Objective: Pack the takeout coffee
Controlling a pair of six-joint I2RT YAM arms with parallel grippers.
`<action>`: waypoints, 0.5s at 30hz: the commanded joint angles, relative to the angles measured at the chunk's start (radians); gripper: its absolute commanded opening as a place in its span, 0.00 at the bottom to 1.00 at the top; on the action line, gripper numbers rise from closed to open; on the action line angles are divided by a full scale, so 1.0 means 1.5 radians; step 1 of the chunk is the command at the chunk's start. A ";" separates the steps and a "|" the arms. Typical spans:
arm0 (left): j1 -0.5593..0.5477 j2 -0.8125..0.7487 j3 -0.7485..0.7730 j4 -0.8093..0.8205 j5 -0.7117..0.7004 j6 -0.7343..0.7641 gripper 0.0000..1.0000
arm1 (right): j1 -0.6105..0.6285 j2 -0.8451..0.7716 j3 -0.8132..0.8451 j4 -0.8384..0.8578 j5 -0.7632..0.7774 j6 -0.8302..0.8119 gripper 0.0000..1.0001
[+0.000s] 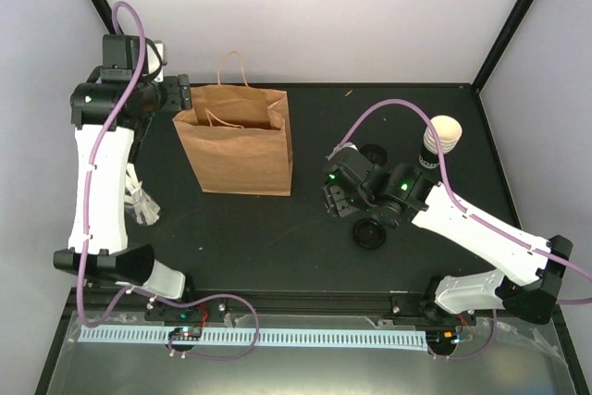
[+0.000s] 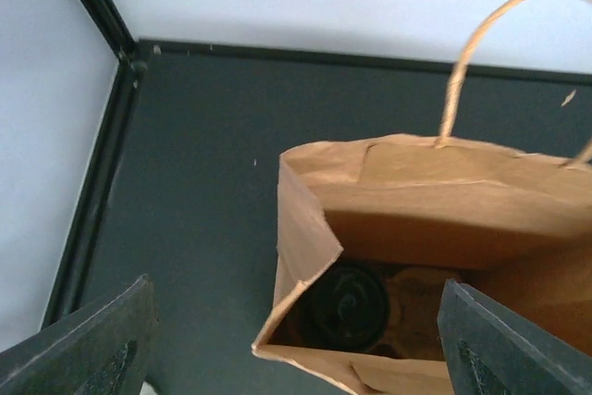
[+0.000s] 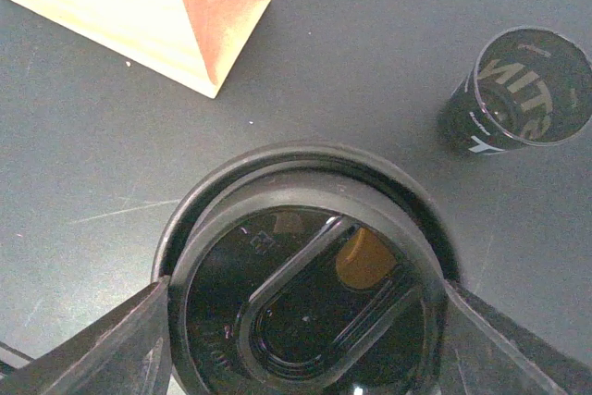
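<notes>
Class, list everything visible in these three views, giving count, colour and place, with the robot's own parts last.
Paper bag: one, brown, open, upright, left of centre.
Lidded cup: one, black, inside the bag.
Cup stack: one, black, cream inside, far right.
Single cup: one, black, white print, right of centre.
Held lid: one, black, gripped, right of centre.
Loose lid: one, black, nearer than that.
Crumpled plastic: one bunch, whitish, left side.
Table: one, black.
Left gripper: one, black, open, at bag's top left.
Right gripper: one, black, closed on held lid.
</notes>
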 commanded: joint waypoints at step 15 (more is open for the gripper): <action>0.061 0.173 0.001 -0.048 0.142 0.071 0.77 | -0.010 -0.045 0.015 -0.034 0.006 -0.003 0.54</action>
